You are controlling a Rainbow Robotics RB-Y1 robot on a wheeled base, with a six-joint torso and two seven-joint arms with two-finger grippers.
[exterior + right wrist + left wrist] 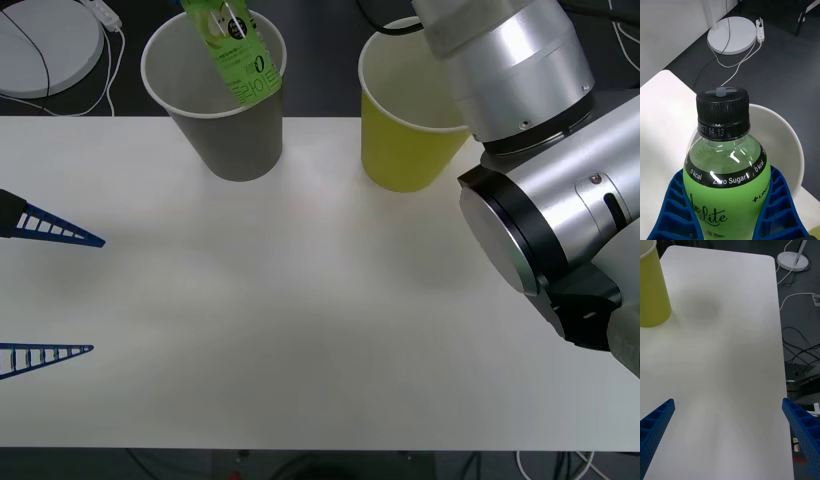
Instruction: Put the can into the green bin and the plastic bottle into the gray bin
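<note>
The plastic bottle (240, 55) (727, 176), clear with green drink, a black cap and a green label, hangs tilted over the mouth of the gray bin (232, 150) at the table's far left. My right gripper (727, 180) is shut on the bottle's body, and the gray bin's white rim (790, 150) lies below the cap. The green bin (400, 150) (651, 292) stands upright to the right of the gray one. My left gripper (97, 295) (727, 402) hovers open over the table's left side, holding nothing. The can is out of view.
My right arm's silver elbow (540, 150) looms over the table's right side and partly covers the green bin. A white round lamp base (45, 45) with cables lies on the dark floor beyond the white table (300, 300).
</note>
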